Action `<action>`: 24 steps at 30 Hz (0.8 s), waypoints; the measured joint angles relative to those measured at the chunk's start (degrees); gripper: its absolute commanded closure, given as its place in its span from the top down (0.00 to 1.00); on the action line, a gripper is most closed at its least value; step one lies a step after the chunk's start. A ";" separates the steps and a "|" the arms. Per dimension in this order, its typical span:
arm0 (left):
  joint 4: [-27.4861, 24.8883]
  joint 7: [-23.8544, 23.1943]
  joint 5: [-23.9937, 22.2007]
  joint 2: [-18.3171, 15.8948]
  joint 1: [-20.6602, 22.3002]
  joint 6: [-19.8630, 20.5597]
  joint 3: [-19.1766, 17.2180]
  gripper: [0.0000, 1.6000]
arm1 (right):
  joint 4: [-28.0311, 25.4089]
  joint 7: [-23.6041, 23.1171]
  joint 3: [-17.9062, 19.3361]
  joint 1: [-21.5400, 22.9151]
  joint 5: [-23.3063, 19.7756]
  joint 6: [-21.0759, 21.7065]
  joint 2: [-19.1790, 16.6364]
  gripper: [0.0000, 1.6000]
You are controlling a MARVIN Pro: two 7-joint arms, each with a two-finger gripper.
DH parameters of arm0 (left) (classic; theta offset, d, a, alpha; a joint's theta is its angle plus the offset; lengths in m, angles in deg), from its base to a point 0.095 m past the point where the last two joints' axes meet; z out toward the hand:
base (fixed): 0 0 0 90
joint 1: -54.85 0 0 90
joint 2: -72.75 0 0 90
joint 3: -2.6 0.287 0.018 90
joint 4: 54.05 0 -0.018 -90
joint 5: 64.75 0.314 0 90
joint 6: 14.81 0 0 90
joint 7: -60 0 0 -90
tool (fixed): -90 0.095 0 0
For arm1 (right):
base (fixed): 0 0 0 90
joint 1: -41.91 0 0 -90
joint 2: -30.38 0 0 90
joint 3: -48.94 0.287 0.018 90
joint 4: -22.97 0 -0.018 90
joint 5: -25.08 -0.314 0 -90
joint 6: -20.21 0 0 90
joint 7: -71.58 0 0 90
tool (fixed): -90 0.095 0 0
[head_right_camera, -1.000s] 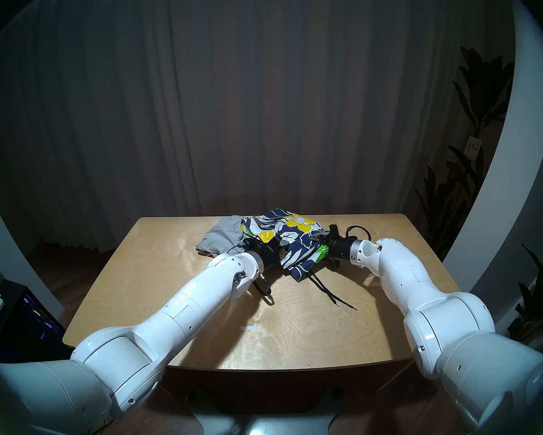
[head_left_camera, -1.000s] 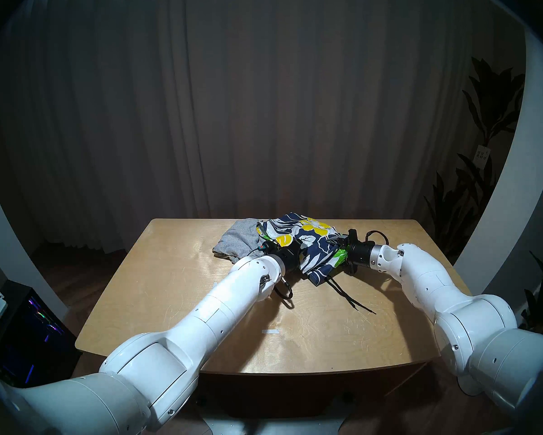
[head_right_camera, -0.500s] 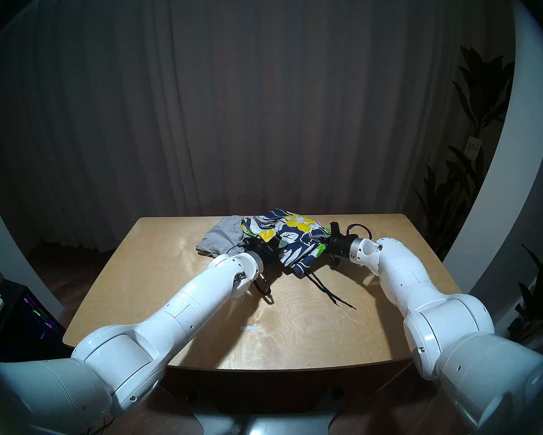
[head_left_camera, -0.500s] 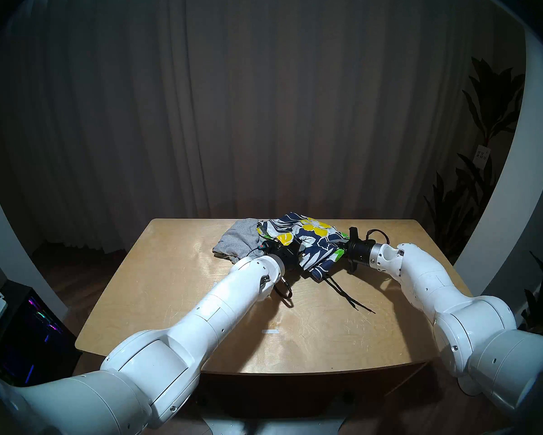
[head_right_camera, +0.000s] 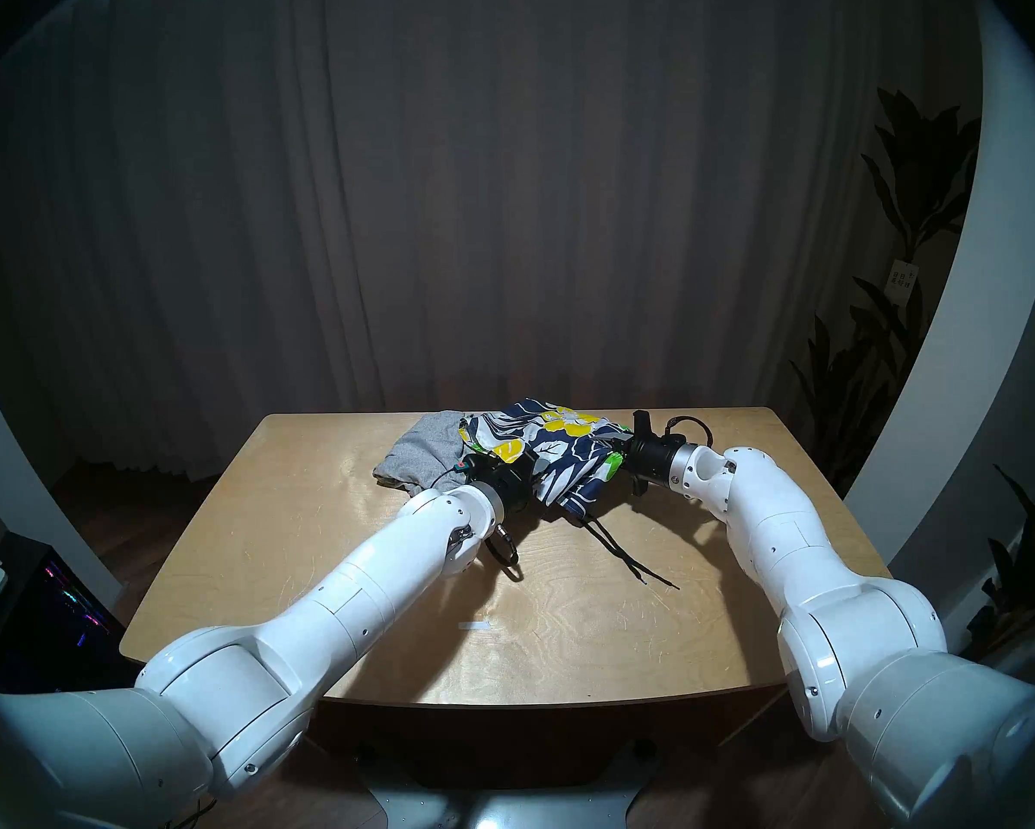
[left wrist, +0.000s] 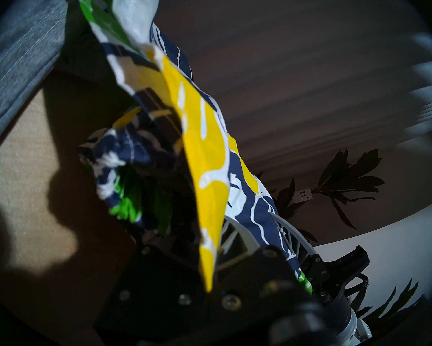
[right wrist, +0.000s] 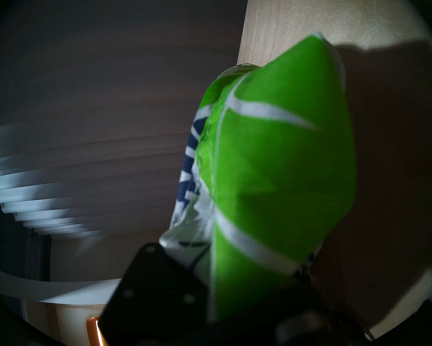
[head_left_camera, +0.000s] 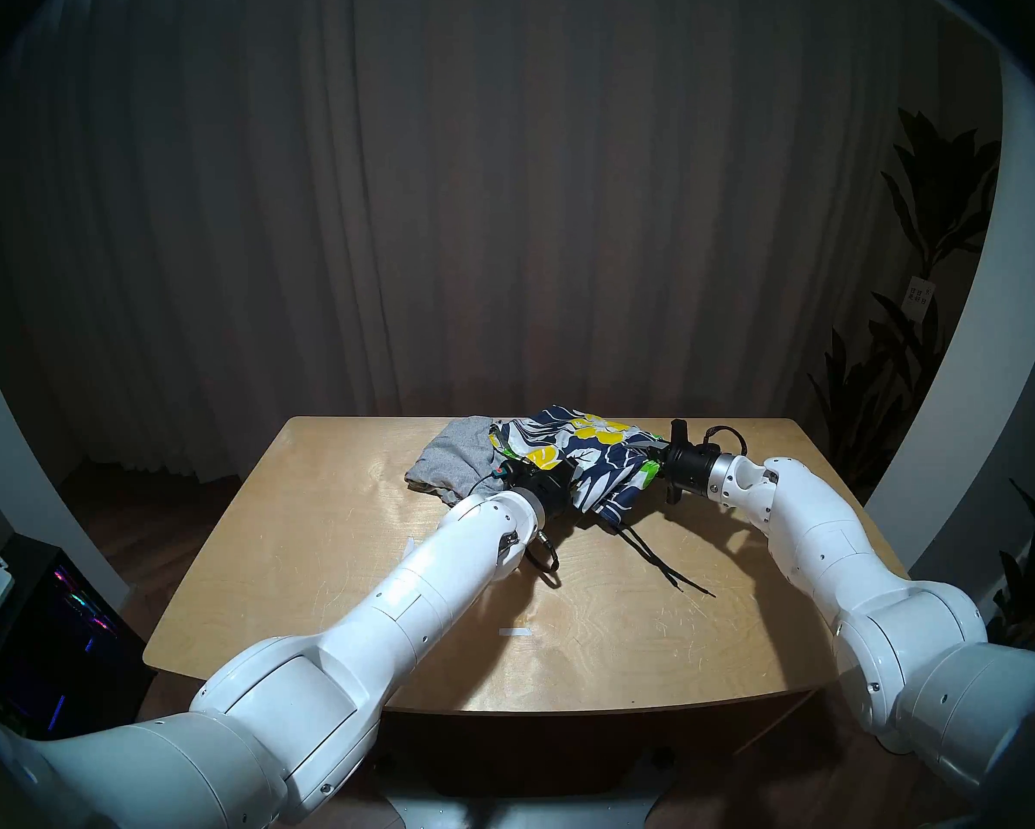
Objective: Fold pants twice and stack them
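Wooden table point(head_left_camera: 323, 570), floral shorts point(head_left_camera: 593, 469) clamped between left gripper point(head_left_camera: 572, 481), right gripper point(head_left_camera: 653, 454)

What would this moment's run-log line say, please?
phase: lifting | floral shorts: held by both end effectors, left, right | grey shorts: on table

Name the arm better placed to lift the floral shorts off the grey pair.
Right, narrowly. Both grippers grip the floral shorts, but the right gripper holds the free side away from the grey shorts; the left gripper works beside them.
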 measured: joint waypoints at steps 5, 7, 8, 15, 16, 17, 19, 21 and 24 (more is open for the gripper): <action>-1.85 0.34 0.86 -0.38 0.21 -1.39 -0.29 0.00 | -1.14 0.24 0.37 0.09 -0.05 -0.19 -0.24 0.00; -2.66 0.45 1.18 -0.54 0.30 -1.84 -0.42 0.00 | -1.55 0.34 0.52 0.21 -0.06 -0.27 -0.33 0.00; -3.08 0.49 1.30 -0.61 0.35 -2.05 -0.52 0.00 | -1.80 0.38 0.62 0.29 -0.08 -0.30 -0.37 0.00; -6.13 0.77 2.26 -1.12 0.39 -3.29 -0.83 0.00 | -3.28 0.48 1.30 1.07 -0.22 -0.56 -0.61 0.00; -6.45 0.81 2.37 -1.17 0.38 -3.43 -0.86 0.00 | -3.48 0.48 1.37 1.19 -0.24 -0.56 -0.64 0.00; -6.76 0.85 2.49 -1.22 0.38 -3.57 -0.89 0.00 | -3.67 0.48 1.45 1.31 -0.26 -0.56 -0.67 0.00; -7.46 0.93 2.75 -1.34 0.38 -3.87 -0.96 0.00 | -4.13 0.48 1.61 1.65 -0.30 -0.56 -0.72 0.00; -8.10 0.99 3.03 -1.47 0.42 -4.15 -1.03 0.00 | -4.58 0.48 1.79 2.08 -0.34 -0.56 -0.75 0.00; -9.37 1.08 3.69 -1.78 0.70 -4.66 -1.22 0.00 | -5.30 0.63 2.05 3.19 -0.39 -0.56 -0.75 0.00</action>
